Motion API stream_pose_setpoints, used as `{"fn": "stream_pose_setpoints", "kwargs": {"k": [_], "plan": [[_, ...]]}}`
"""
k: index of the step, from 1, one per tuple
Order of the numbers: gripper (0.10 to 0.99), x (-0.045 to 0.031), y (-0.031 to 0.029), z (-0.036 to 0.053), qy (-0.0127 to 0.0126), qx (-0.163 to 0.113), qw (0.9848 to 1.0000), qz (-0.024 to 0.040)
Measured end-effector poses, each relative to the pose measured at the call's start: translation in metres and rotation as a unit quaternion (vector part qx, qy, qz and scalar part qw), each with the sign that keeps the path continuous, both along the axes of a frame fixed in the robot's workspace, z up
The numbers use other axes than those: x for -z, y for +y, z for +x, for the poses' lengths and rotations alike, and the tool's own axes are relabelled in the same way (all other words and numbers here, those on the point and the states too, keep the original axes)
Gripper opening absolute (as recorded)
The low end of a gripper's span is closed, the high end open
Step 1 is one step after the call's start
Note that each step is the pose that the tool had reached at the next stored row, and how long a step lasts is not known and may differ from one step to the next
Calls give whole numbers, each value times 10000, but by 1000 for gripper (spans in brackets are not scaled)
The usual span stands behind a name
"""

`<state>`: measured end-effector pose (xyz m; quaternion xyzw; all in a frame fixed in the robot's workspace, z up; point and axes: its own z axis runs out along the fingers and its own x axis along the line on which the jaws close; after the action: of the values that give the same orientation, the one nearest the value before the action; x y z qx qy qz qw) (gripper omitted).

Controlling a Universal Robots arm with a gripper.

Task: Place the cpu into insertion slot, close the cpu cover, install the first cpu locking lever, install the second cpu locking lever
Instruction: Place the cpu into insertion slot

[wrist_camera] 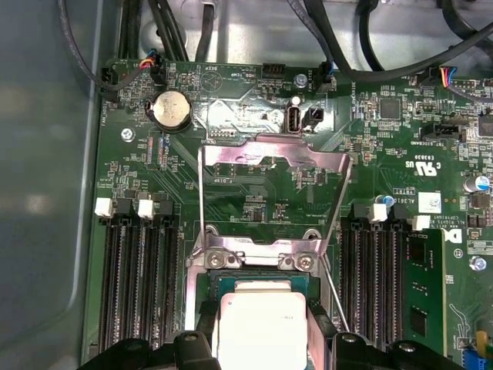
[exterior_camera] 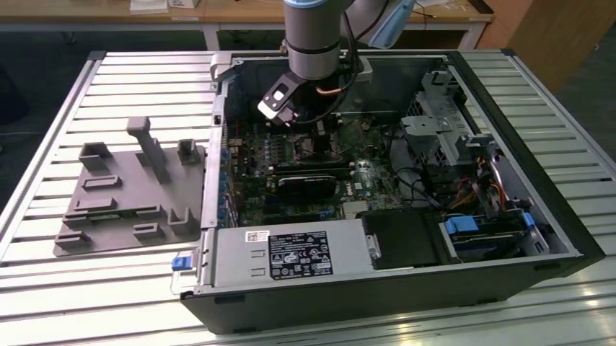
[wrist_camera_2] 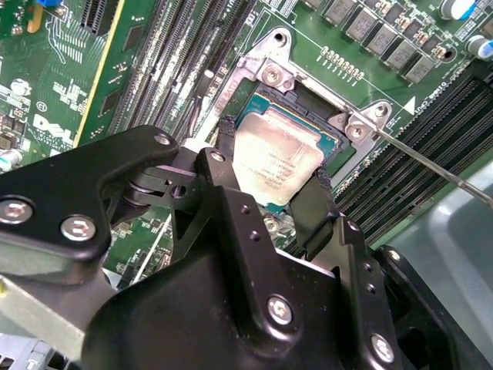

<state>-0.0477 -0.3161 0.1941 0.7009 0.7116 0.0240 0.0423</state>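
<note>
step: seat cpu (wrist_camera_2: 279, 154) | gripper (wrist_camera_2: 273, 181) pinching cpu by opposite edges, at insertion slot (wrist_camera_2: 306, 104), 12 o'clock of black card (exterior_camera: 308, 184) in exterior view | cpu cover (wrist_camera: 231, 152) swung open, clear of slot | advice: hold chip level, square corners to slot, lower without force

cpu (wrist_camera_2: 277, 162) over insertion slot (wrist_camera_2: 306, 102), cpu cover (wrist_camera: 231, 152) alongside

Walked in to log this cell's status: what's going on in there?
A grey robot arm reaches into the open black computer case. Its claw grips the small pale silvery square cpu by opposite edges at the dark square insertion slot; whether it is seated I cannot tell. The thin silvery metal cpu cover stands flipped open.
</note>
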Motion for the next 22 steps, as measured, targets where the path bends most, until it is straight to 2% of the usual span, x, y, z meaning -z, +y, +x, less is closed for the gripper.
{"fn": "stream_pose_setpoints", "kwargs": {"k": [22], "plan": [[537,13,10,0,0,36,10000,0]]}}
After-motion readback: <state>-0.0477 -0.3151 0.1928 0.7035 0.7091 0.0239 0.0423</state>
